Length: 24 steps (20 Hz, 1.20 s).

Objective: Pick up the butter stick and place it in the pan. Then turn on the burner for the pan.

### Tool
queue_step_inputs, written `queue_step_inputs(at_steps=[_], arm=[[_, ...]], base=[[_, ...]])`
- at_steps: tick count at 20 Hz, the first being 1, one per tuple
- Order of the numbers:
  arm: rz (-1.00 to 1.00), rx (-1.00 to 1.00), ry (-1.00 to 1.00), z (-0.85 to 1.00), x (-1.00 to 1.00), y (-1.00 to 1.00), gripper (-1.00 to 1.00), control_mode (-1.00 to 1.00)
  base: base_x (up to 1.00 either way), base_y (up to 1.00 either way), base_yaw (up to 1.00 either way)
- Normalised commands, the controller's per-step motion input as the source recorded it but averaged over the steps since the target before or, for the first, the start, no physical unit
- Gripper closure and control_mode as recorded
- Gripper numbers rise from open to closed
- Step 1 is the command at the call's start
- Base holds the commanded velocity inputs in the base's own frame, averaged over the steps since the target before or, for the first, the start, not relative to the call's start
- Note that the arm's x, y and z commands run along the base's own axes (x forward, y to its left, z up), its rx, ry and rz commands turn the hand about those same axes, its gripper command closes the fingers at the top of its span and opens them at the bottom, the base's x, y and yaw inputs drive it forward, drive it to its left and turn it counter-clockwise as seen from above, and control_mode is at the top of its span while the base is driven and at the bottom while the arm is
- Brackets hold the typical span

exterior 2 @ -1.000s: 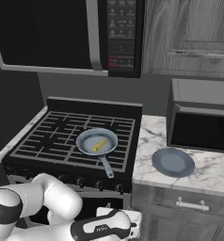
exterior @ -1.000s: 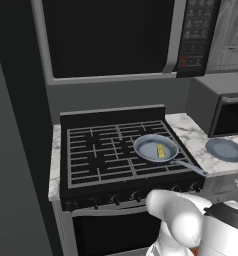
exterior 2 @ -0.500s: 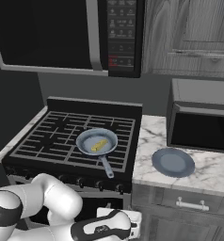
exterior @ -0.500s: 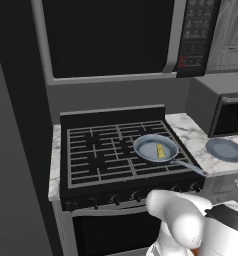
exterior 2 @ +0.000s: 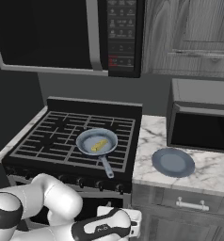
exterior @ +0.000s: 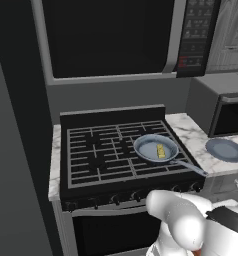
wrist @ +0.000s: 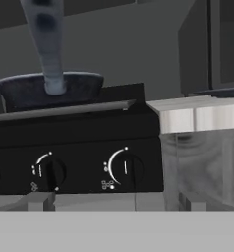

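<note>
Currently: butter stick (exterior: 161,150) inside pan (exterior: 147,150) on stove (exterior: 96,150); knob (wrist: 125,168) faced; gripper jaw state undeterminable.

Lighting dim and flat throughout; rendered surfaces, no hard shadows or glare. Left wall and upper cabinet fronts near black. Hand view soft, slightly blurred.

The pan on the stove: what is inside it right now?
Inside the pan lies the butter stick, a small yellow block resting on the pan's floor, a little off centre. In the hand view the pan's wall hides its inside, so the butter is covered there.
</note>
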Motion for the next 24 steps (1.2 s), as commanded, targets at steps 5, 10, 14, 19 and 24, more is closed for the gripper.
queue_step_inputs(at_steps=[5, 10, 14, 19, 24], arm=[[-0.01, 0.00, 0.00, 0.00, 0.08, 0.00, -1.00, -1.00], [-0.01, 0.00, 0.00, 0.00, 0.09, 0.00, -1.00, -1.00], [-0.01, 0.00, 0.00, 0.00, 0.14, 0.00, -1.00, -1.00], [-0.02, 0.00, 0.00, 0.00, 0.16, 0.00, -1.00, -1.00], [-0.02, 0.00, 0.00, 0.00, 0.10, 0.00, -1.00, -1.00]], base=[[0.00, 0.00, 0.00], [0.00, 0.00, 0.00], [0.00, 0.00, 0.00], [0.00, 0.00, 0.00], [0.00, 0.00, 0.00]])
